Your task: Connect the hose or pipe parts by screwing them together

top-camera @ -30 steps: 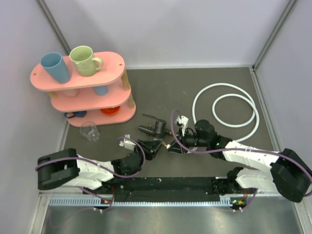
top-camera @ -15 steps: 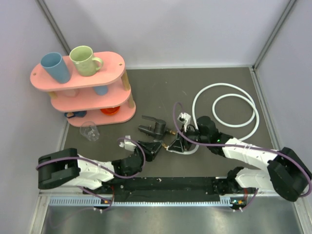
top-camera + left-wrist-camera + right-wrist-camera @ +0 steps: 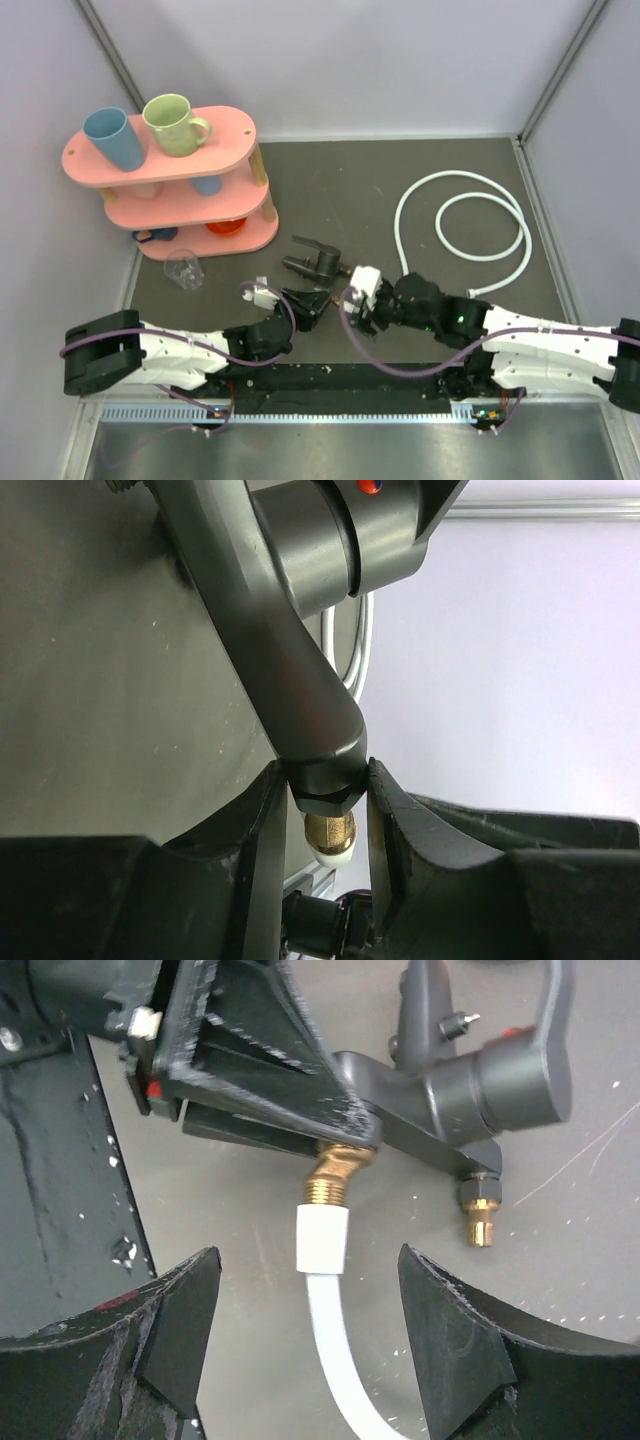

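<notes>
1. Overhead: black tap fitting (image 3: 315, 262) lies front-centre; white hose (image 3: 460, 175) loops to its right.
2. Left wrist: my left gripper (image 3: 322, 800) clenches the fitting's leg.
3. Right wrist: my right gripper (image 3: 310, 1330) gapes empty; hose looks joined to a brass inlet (image 3: 335, 1175), tightness unclear.

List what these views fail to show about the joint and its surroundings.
- Right wrist view: how deep the hose is threaded into the tap fitting; the hose's own sleeve covers that end.
- Top view: the joint itself, small and partly under the right gripper.
- Top view: items on the pink shelf's lower tiers, hidden under the upper ones.
</notes>
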